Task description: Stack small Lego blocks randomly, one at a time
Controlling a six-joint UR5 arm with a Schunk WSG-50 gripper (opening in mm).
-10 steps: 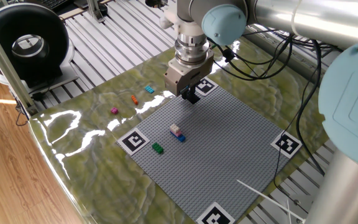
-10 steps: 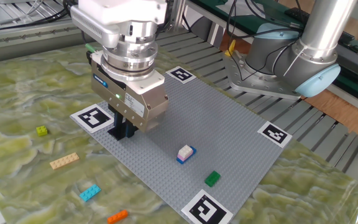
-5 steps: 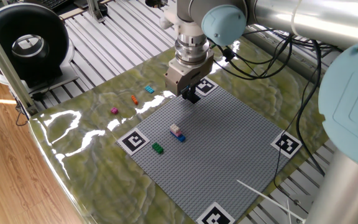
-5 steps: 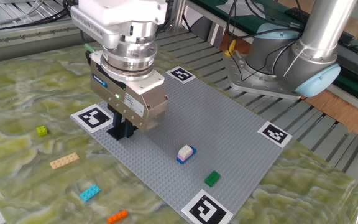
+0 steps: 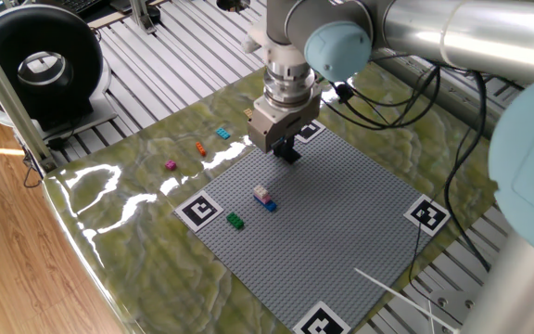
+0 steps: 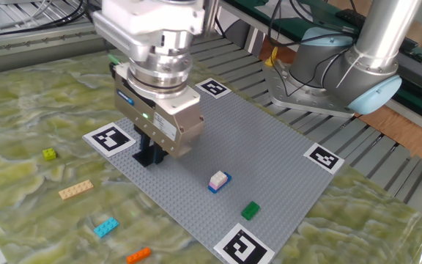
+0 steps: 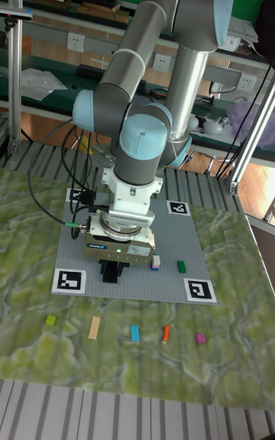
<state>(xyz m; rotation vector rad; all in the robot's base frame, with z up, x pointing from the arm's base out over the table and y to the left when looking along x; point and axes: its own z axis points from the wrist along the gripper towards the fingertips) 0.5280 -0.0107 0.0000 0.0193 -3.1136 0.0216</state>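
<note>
Shifting slightly across the large grey studded baseplate [image 6: 269, 158], the tool [image 6: 151, 155] is now hovering low near its edge; whether it is clenched, I cannot tell. Nearest target, the small white-pink brick on a blue brick [image 6: 217, 181], is sitting upright, apart, toward the plate's middle.

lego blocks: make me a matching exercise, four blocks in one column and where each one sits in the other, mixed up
Blocks:
1. green block
2. white-pink block
3. cyan block
4. yellow-green block

Places:
A. on top of a blue block
B. on the green mat, between the tan and orange blocks
C. alone on the grey baseplate
D. on the mat, near a marker tag

Pairs: 1-C, 2-A, 3-B, 4-D
</note>
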